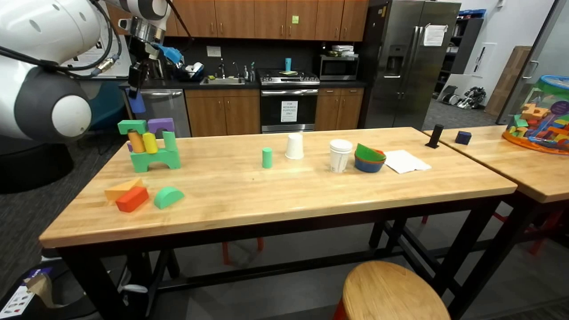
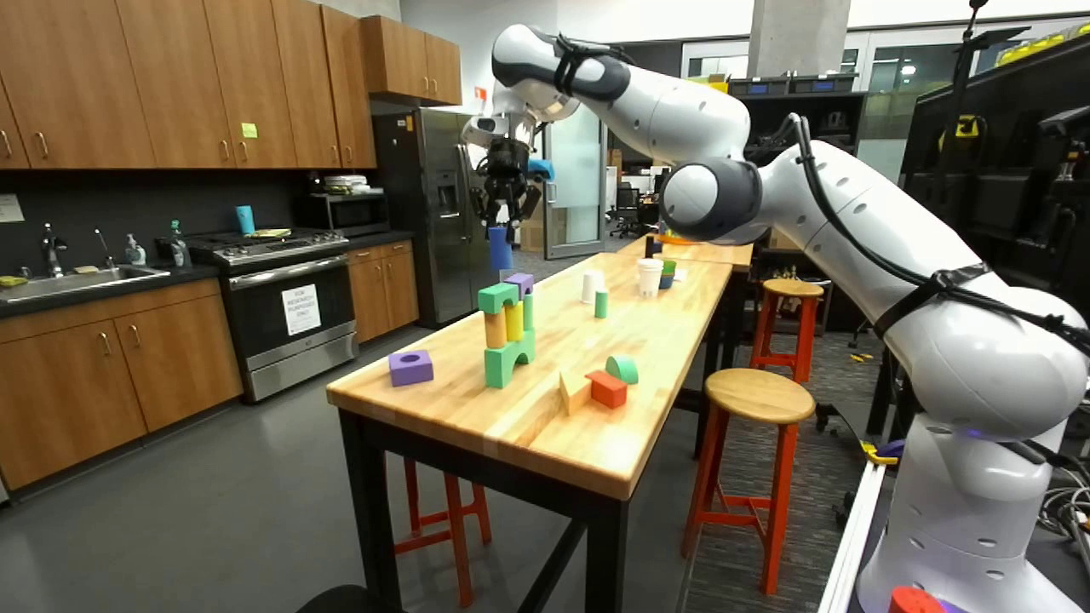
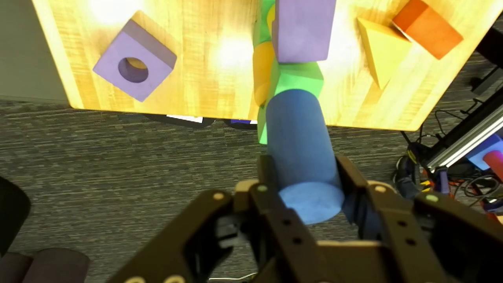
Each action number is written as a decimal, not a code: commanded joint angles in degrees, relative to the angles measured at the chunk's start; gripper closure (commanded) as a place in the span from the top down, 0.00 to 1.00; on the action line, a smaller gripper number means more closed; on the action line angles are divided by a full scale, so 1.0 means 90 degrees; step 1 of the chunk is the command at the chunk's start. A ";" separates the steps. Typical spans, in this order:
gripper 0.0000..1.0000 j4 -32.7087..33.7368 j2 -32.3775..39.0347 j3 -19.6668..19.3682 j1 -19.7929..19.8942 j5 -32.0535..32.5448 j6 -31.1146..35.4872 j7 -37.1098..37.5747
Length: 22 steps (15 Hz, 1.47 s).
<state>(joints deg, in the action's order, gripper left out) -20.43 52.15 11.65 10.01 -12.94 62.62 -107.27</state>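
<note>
– While the gripper (image 2: 502,223) hangs over the wooden table (image 1: 231,200), what's btwn its jaws?

– One blue cylinder block (image 3: 300,133). Jaws pinch it from both sides near its upper end; it hangs approx. upright, lower part sticking out below.

– Pos.?

– Above the block tower (image 2: 514,322), w/ a gap to its top in both exterior views.

– Tower's build, pls?

– Base = green arch block (image 1: 155,158). On it, L to R in an exterior view: orange cylinder block (image 1: 137,142), yellow cylinder block (image 1: 150,143), green upright block (image 1: 170,141). Capping those, green top block (image 1: 132,126) & purple arch block (image 1: 162,124), side by side.

– & around it?

– Purple holed block (image 2: 412,375) sits apart on one side, near a table corner; mostly hidden behind the tower in an exterior view. Opp. side: light-orange triangular block (image 1: 122,189), red rectangular block (image 1: 132,199), green half-round block (image 1: 168,197), all close together.

– Farther down the tabletop?

– Green cylinder block (image 1: 266,158) standing on end, inverted white paper cup (image 1: 294,146), upright white paper cup (image 1: 339,159), stacked bowls (image 1: 369,166) w/ the green bowl (image 1: 368,153) tilted up top, flat paper sheet (image 1: 405,161), black upright object (image 1: 435,134) near the far end. Next table (image 1: 498,160): dark blue block (image 1: 463,138) & clear container of colored blocks (image 1: 524,146).

– Bkgd?

– Steel sink (image 1: 222,82), gas stove (image 1: 270,111) w/ a blue cup (image 1: 288,64) on it, microwave (image 1: 338,67), steel fridge (image 1: 409,75). Paper sign (image 1: 289,111) on the stove's front reads "FOR RESEARCH PURPOSES ONLY". Wooden stool (image 1: 393,293) w/ red legs by the table.
</note>
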 commanded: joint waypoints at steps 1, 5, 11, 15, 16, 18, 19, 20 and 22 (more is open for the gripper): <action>0.16 -0.0008 -0.0130 -0.0077 -0.0074 0.0055 -0.0142 -0.0044; 0.16 -0.0060 -0.0087 0.0051 -0.0016 -0.0141 -0.0335 -0.0020; 0.16 -0.0020 0.0083 0.0049 -0.0017 -0.0222 -0.0491 0.0048; 0.16 0.0051 0.0158 0.0056 -0.0022 -0.0226 -0.0515 0.0032; 0.16 0.0055 0.0167 0.0061 -0.0018 -0.0234 -0.0508 0.0032; 0.16 0.0059 0.0178 0.0070 -0.0010 -0.0250 -0.0473 0.0032; 0.16 0.0058 0.0177 0.0069 -0.0011 -0.0254 -0.0452 0.0030; 0.16 0.0047 0.0171 0.0069 -0.0011 -0.0257 -0.0444 0.0027; 0.16 0.0025 0.0160 0.0081 0.0001 -0.0275 -0.0417 0.0013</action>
<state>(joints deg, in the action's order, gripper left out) -21.29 53.26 11.88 9.80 -14.37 59.00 -107.22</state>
